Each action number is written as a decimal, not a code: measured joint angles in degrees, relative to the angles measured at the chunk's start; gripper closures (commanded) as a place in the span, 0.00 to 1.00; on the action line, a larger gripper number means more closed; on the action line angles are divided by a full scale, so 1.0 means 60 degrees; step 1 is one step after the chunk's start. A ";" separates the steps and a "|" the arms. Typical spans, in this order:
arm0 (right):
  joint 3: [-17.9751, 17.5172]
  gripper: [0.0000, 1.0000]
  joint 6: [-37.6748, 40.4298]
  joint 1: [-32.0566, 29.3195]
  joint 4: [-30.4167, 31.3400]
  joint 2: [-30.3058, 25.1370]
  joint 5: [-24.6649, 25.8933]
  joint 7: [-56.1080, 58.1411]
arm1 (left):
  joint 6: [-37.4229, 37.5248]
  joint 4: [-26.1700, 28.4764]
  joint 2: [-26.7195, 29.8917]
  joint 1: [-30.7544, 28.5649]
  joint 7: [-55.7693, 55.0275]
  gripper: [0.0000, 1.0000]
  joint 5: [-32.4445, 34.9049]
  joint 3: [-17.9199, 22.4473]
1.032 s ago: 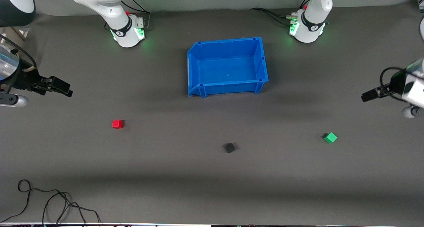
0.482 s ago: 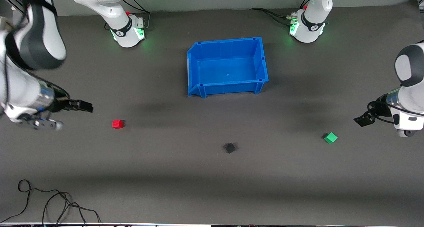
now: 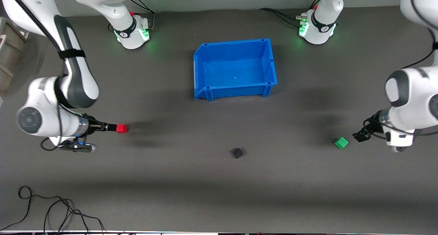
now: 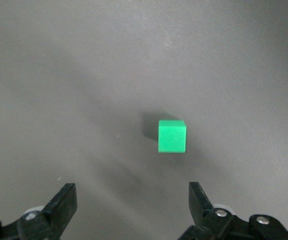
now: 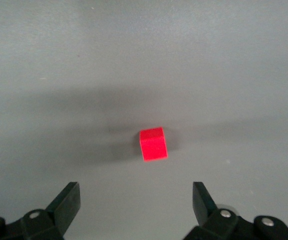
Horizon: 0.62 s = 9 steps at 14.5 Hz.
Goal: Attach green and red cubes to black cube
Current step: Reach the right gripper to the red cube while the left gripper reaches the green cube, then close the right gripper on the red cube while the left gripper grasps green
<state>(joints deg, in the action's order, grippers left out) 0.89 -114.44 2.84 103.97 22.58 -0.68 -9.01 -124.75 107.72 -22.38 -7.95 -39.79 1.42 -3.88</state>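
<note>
The red cube [image 3: 121, 128] lies on the grey table toward the right arm's end. My right gripper [image 3: 108, 127] is open, well above the table, coming down toward it; its wrist view shows the red cube [image 5: 152, 144] ahead of the spread fingers [image 5: 66, 202]. The green cube [image 3: 341, 143] lies toward the left arm's end. My left gripper [image 3: 360, 136] is open, coming down toward it; its wrist view shows the green cube [image 4: 172, 136] ahead of the spread fingers [image 4: 64, 205]. The black cube [image 3: 237, 153] lies between the two, nearer the front camera, untouched.
An empty blue bin [image 3: 202, 67] stands in the middle of the table, farther from the front camera than the cubes. Loose black cables [image 3: 51, 207] lie at the front edge toward the right arm's end.
Both arms have swung in and down from the table's ends: the right gripper is coming down toward the red cube, the left gripper toward the green cube. No cube has moved.
</note>
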 measured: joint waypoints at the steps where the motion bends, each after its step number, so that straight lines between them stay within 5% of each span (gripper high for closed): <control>1: 0.0000 0.00 -0.0523 0.0000 0.0335 0.0079 0.0000 0.0000 | -0.0352 0.0003 -0.0314 0.0012 -0.0056 0.01 0.0000 -0.0002; 7: -0.0002 0.00 -0.2186 0.0005 0.1403 0.0498 0.0036 0.0677 | -0.2230 -0.0251 -0.1903 0.0018 -0.0585 0.05 0.0000 0.0001; 9: 0.0008 0.00 -0.2445 -0.0011 0.1448 0.0615 0.0037 0.0934 | -0.2229 -0.0569 -0.2201 0.0030 -0.0585 0.20 0.0002 -0.0010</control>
<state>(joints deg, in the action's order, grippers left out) 0.94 -129.11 2.78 112.66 26.27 -0.46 -3.41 -138.13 104.30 -35.58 -7.77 -43.29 1.43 -3.95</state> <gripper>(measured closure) 0.000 0.053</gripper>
